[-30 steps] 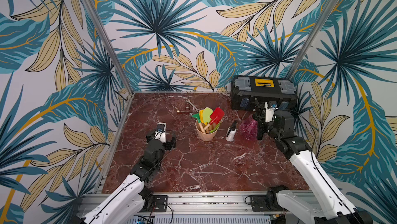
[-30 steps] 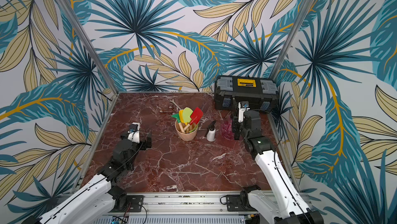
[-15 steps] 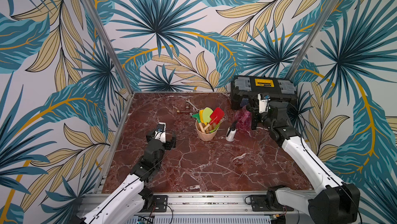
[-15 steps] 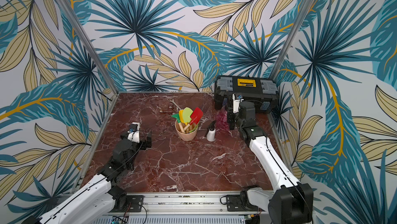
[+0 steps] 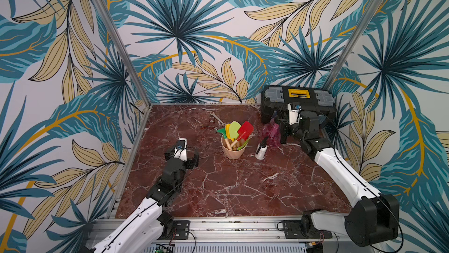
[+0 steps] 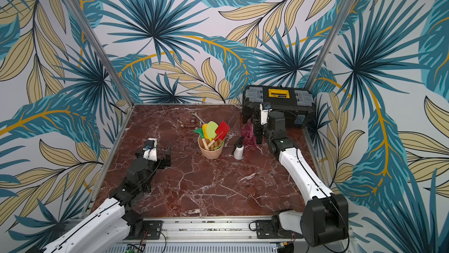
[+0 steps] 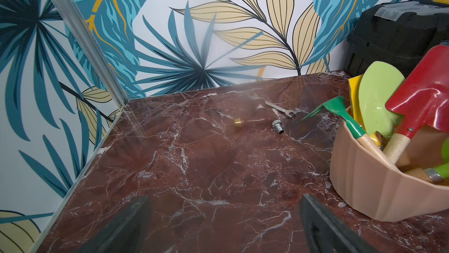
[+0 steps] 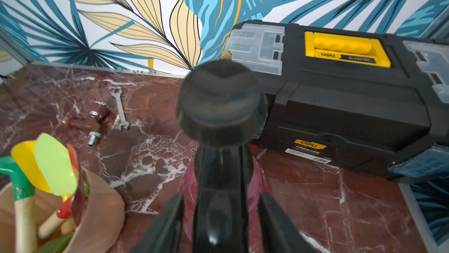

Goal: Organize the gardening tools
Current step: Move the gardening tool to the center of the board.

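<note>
Pink round sprayer (image 5: pixel 271 132): translucent body, black pump (image 8: pixel 221 103); upright on counter (image 5: pixel 243 186), just in front of toolbox (image 5: pixel 298 98).
Right claw (image 8: pixel 221 197): spread, straddling pump neck, gap each side.
Left claw (image 7: pixel 224 199): spread wide.
Spades (image 5: pixel 246 130), rake (image 5: pixel 222 131): in peach pot (image 5: pixel 233 151), well apart from toolbox.
Toolbox lettering "deli" (image 8: pixel 308 145): legible in right wrist view only.

Pink sprayer (image 5: pixel 271 132); red spade (image 5: pixel 246 129); blk/yellow toolbox (image 5: pixel 298 92)
</note>
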### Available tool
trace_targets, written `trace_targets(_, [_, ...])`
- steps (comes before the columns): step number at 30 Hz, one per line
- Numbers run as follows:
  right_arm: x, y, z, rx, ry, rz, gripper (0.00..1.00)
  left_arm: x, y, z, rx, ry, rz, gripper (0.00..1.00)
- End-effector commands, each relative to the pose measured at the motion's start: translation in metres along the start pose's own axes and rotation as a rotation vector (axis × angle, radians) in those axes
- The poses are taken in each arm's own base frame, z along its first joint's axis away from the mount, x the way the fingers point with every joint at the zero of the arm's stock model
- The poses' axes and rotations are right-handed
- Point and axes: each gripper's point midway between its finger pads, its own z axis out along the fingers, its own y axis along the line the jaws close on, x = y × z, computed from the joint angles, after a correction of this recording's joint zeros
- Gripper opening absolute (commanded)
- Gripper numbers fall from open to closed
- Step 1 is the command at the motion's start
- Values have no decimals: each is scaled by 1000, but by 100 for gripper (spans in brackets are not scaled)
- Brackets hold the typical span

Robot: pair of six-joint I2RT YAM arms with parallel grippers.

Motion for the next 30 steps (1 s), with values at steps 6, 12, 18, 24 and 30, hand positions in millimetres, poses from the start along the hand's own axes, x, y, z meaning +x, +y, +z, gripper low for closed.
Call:
trace_targets(6, [-32, -3, -41, 12, -72, 74, 99, -12, 3, -3, -10, -30, 4, 100])
trace_targets(12, [-11, -28, -73, 133, -58, 145, 99, -14, 4, -3, -13, -38, 19, 100])
trace_targets(18, [15, -58, -95, 248, -75, 202, 99, -17, 2, -3, -1, -47, 34, 100])
trace_targets(24, [54, -81, -72, 283, -102, 216, 99, -11, -1, 2, 5, -45, 76, 100])
trace_targets(30, [88, -108, -50, 359, -196, 161, 99, -4, -6, 14, 31, -40, 135, 100])
